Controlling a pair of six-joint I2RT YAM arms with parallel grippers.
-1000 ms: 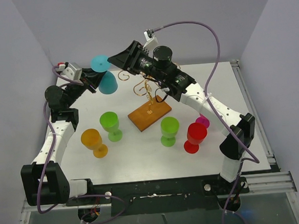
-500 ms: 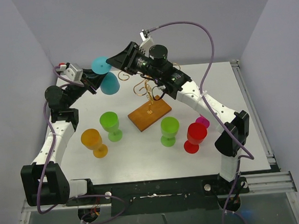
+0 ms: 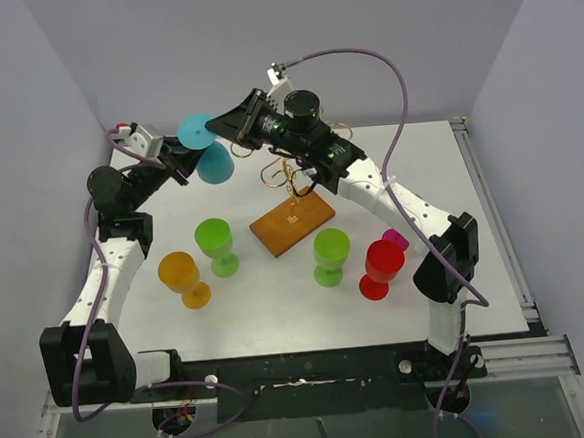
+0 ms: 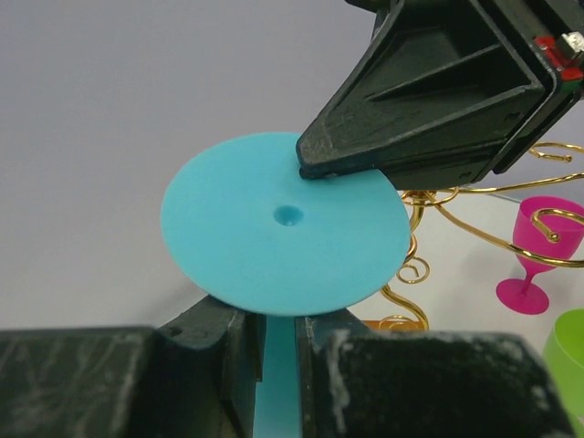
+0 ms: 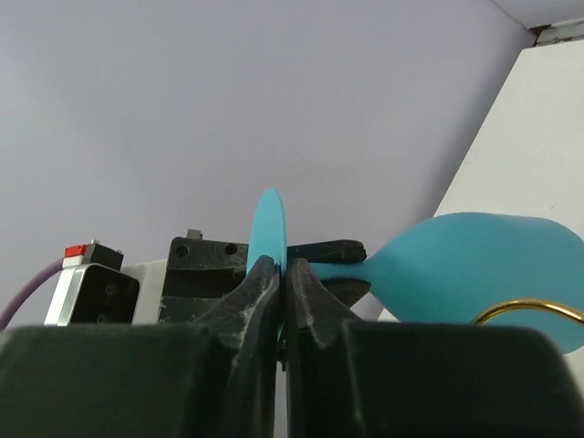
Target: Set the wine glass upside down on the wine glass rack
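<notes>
Top external shows a mid-air handover: the glass, foot up, hangs left of the rack. The left fingers pinch its stem and the right fingers pinch its foot rim. Next, probably: left releases, right carries it rackward.

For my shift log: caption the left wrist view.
Teal glass held by both: left gripper on its stem, right gripper pinching its foot.

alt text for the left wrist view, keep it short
A teal wine glass fills the frame foot-first, its stem clamped in the left claw at the bottom while the right claw pinches the foot's rim from the upper right. Behind, at right, are the gold wire rack and a pink glass.
</notes>
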